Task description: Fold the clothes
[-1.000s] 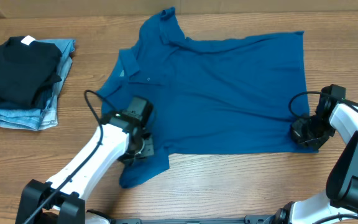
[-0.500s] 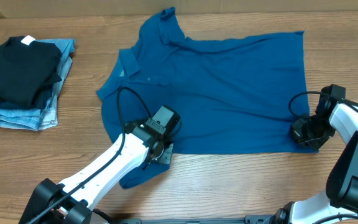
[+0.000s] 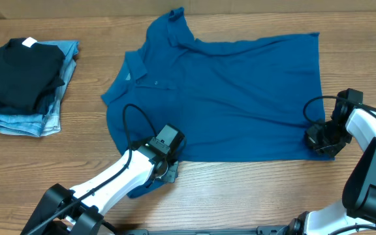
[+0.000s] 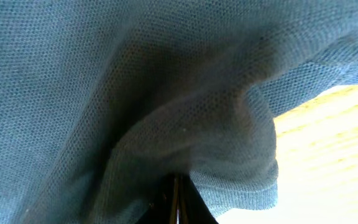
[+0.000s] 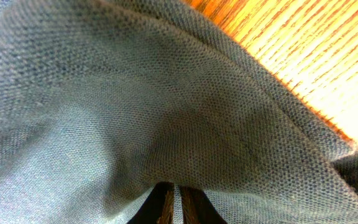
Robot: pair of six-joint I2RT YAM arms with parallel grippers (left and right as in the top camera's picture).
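One teal-blue shirt (image 3: 227,98), collared and short-sleeved, is laid spread out on a wooden table (image 3: 253,196), filling the middle and upper right of the overhead frame. Its collar is turned toward the upper left and its hem runs down the right side. One sleeve is seen at the top centre. The other, at the shirt's lower left, is bunched and partly hidden under the left arm.

The left gripper (image 3: 168,171) is set at the lower left edge of the shirt, by that bunched sleeve. In the left wrist view its dark fingers (image 4: 165,208) are seen pressed together at the bottom of the frame, with a fold of the blue knit pinched between them. Fabric fills nearly the whole view, and a patch of pale wood is seen at the right.

The right gripper (image 3: 318,140) is placed at the lower right corner of the shirt, on the hem. In the right wrist view its fingers (image 5: 157,202) are closed almost tight on the cloth, which is draped over them. Wood is shown at the upper right.

At the far left of the overhead frame, well apart from the shirt, a folded black garment (image 3: 18,72) with a white tag is stacked on folded light-blue jeans (image 3: 18,123).
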